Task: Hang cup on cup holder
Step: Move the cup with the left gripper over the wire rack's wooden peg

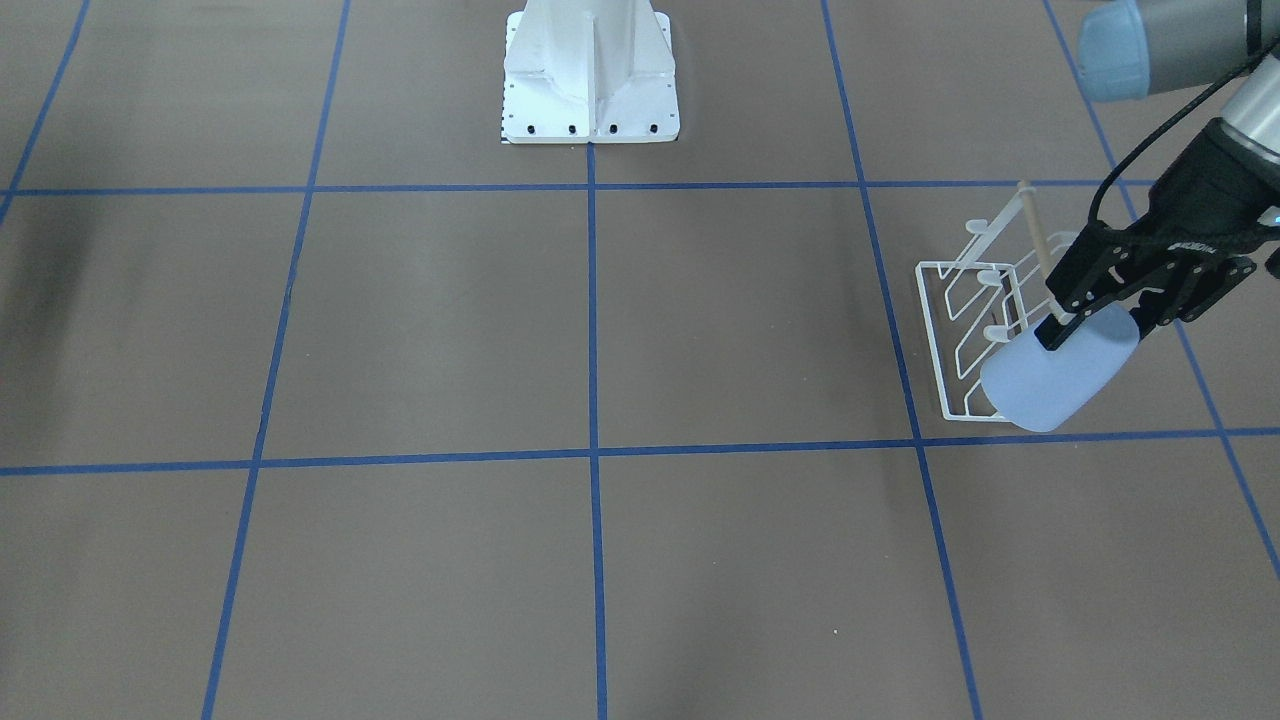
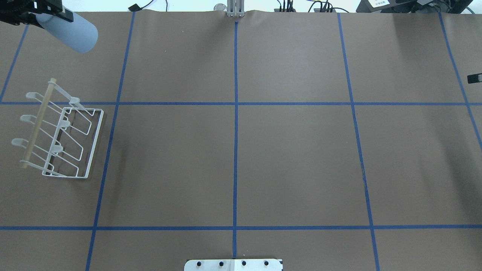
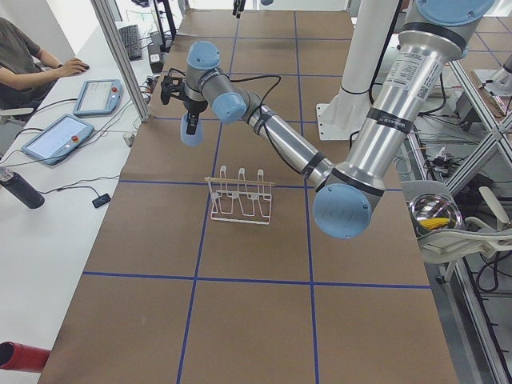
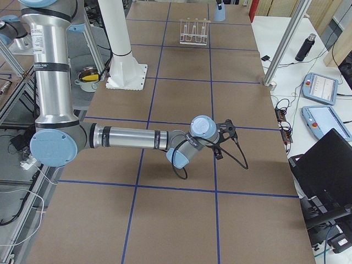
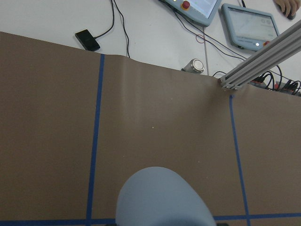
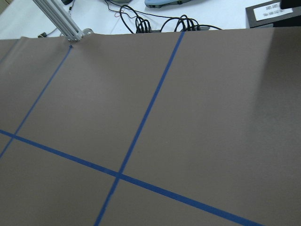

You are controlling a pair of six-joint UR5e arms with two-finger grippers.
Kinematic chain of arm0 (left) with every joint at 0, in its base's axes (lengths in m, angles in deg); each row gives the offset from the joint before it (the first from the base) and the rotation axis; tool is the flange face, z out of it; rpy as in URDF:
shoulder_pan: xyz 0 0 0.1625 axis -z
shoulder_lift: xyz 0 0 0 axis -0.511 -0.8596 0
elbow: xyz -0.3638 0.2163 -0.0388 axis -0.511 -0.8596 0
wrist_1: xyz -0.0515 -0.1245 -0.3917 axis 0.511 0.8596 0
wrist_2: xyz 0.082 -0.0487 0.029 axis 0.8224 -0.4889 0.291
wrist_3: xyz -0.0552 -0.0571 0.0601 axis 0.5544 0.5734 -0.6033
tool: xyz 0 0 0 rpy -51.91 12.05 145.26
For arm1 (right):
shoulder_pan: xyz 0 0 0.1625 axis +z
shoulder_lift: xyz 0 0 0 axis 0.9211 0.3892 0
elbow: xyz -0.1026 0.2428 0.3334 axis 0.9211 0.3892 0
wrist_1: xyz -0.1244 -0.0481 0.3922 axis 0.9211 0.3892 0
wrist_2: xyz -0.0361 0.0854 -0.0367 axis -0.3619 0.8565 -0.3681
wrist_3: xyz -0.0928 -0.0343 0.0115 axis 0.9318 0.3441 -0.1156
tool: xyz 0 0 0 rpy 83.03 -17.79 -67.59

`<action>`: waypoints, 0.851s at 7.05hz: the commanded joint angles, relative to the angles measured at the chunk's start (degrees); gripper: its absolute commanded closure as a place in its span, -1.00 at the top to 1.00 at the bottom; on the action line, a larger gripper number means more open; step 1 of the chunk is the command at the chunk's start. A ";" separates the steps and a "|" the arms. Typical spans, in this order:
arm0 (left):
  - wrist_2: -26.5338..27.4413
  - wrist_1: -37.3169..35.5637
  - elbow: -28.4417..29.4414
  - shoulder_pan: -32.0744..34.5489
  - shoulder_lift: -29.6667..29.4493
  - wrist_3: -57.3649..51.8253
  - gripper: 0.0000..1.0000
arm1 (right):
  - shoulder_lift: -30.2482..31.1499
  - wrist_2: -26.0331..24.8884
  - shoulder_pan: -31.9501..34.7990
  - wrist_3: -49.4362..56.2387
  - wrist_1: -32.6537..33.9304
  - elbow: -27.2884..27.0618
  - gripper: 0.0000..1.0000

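Observation:
My left gripper (image 1: 1098,328) is shut on the rim end of the light-blue cup (image 1: 1060,378) and holds it in the air, tilted, with its closed bottom pointing away from the wrist. The cup also shows in the overhead view (image 2: 73,33) and the left wrist view (image 5: 162,197). The white wire cup holder (image 2: 62,131) with its wooden rod stands on the table's left part, nearer the robot than the cup and apart from it; it also shows in the front view (image 1: 965,320). My right gripper (image 4: 223,137) hangs low over the table's right part; it is open.
The white robot base plate (image 1: 590,95) sits at the table's near middle edge. An operators' desk with tablets (image 3: 56,136), a bottle (image 3: 20,188) and a seated person (image 3: 24,56) lies beyond the far edge. An aluminium post (image 5: 258,68) stands at that edge.

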 commanded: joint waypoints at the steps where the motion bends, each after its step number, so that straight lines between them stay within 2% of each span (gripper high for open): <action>1: 0.87 -10.44 0.11 -0.98 -1.04 -6.13 -1.00 | -6.23 -3.89 -1.15 16.06 23.10 -0.10 1.00; 2: 0.61 -14.55 -0.24 -3.15 -1.04 -6.15 -1.00 | -8.00 -4.59 -1.42 19.97 29.74 -0.71 1.00; 3: 0.08 -18.60 -2.51 -3.35 -1.04 -6.24 -1.00 | -8.54 -4.69 -2.11 20.00 30.33 -0.80 1.00; 6: -0.01 -18.90 -3.06 -3.88 1.42 -10.45 -1.00 | -8.55 -4.87 -2.56 20.00 30.25 -0.98 1.00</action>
